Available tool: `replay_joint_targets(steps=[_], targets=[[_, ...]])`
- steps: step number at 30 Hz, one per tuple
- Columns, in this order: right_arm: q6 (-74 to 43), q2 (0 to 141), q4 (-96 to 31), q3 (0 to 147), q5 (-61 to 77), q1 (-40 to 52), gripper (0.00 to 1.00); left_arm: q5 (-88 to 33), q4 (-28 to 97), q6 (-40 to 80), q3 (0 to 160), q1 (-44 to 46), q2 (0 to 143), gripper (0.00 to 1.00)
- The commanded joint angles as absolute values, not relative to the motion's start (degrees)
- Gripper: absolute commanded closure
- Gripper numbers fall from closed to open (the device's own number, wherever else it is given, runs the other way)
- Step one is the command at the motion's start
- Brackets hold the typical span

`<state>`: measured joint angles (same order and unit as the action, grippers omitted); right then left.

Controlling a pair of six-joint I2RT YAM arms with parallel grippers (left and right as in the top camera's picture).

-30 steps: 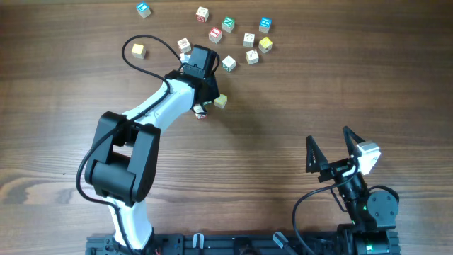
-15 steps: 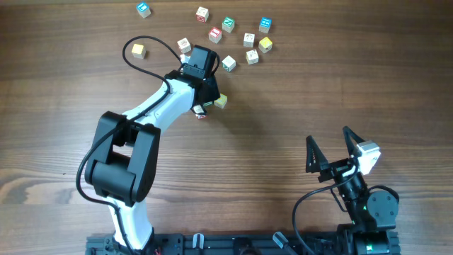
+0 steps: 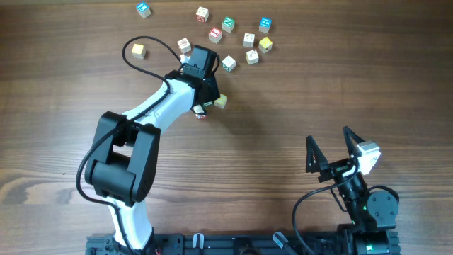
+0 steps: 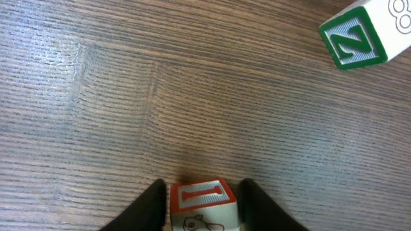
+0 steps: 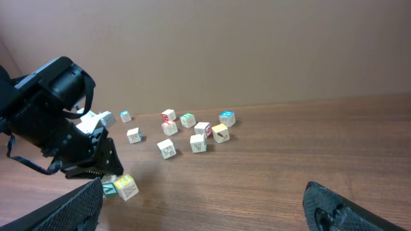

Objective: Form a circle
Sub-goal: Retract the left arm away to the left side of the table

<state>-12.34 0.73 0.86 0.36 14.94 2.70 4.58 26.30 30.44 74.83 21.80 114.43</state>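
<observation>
Left fingers (image 4: 154, 206) narrowly flank the red-framed cube (image 4: 202, 200) — whether they grip it cannot be told; right fingers (image 3: 311, 156) stand wide. The cube is best kept square and seated close beside the green Z cube (image 4: 356, 40).

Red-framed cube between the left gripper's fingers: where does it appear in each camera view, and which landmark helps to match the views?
Overhead: the red-framed cube is left of centre in the upper half, at the arm's tip.
Left wrist: bottom centre, between the two fingers.
Right wrist: I cannot pick it out with certainty; it would be at the lower left.
Shared landmark: the left gripper.
</observation>
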Motion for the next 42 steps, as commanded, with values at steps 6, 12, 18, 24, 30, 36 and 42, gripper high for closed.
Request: replay_joint_targets(steps=[6,12,18,24,30,36,42], targets=[[-12.03,0.27,1.17,0.3,14.44,3.01,0.0,4.82,23.9,30.48,74.26,21.26,115.07,0.45],[-12.03,0.27,1.17,0.3,14.44,3.01,0.0,4.75,22.28,28.77,79.55,16.67,113.99,0.37],[-12.01,0.27,1.17,0.3,14.44,3.01,0.0,4.73,28.18,28.77,82.59,6.55,113.49,0.24],[-12.01,0.27,1.17,0.3,14.44,3.01,0.0,4.54,30.96,28.77,82.56,-3.01,113.49,0.04],[-12.03,0.27,1.17,0.3,14.44,3.01,0.0,4.54,34.35,28.8,82.56,-8.16,113.49,0.0],[-12.03,0.27,1.17,0.3,14.44,3.01,0.0,4.54,34.33,28.77,82.56,-8.86,113.49,0.0],[-12.01,0.27,1.41,0.3,12.49,2.98,0.0,4.54,34.33,28.77,82.56,-8.86,113.49,0.0]])
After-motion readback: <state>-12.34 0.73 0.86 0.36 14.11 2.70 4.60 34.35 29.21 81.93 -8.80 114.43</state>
